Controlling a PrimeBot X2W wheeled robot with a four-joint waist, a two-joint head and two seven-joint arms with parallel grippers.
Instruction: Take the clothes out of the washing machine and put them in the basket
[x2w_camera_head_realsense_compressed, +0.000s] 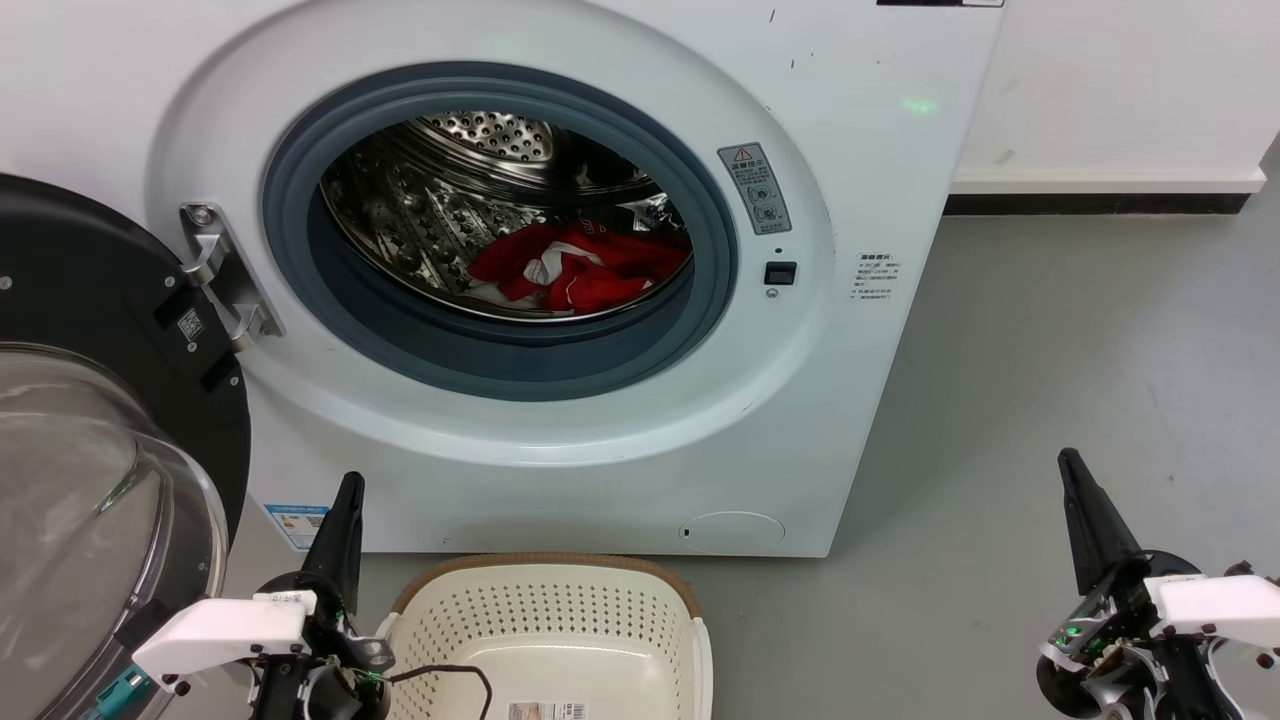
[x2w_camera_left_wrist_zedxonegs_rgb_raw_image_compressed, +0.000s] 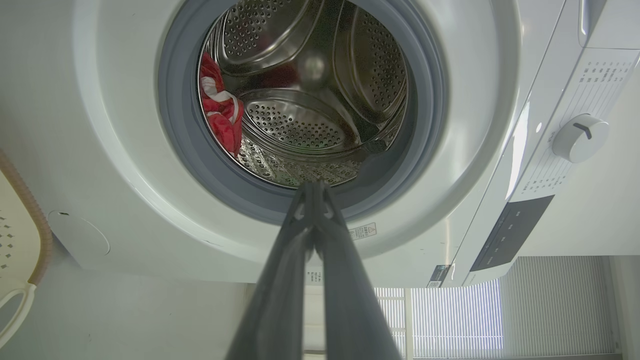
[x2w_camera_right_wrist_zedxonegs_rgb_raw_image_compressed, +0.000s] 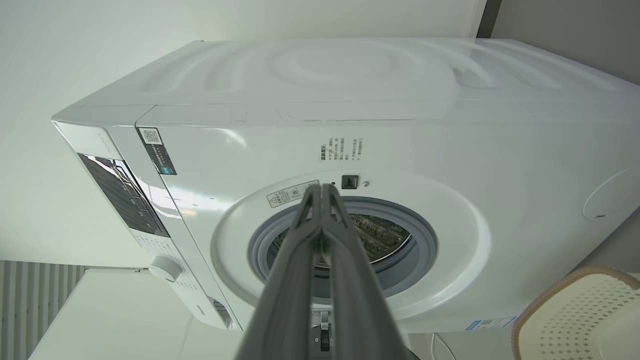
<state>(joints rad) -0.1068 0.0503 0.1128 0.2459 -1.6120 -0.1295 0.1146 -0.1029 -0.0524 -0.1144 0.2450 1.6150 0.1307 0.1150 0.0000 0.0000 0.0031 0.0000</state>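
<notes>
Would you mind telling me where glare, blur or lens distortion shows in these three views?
Head view: sharp, with bright glints on the drum and a faint green spot on the washing machine. Left wrist view: the left gripper is soft, and the machine's straight edges bow. Right wrist view: bright reflections streak the dark control panel; the right gripper is blurred.

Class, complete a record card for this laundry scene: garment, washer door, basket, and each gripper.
garment: red jersey with white trim, lying in the drum of the washing machine
door: open, swung left
basket: on the floor before the washing machine, no clothes visible inside
left gripper: shut, empty, outside the drum
right gripper: shut, empty, outside the drum
</notes>
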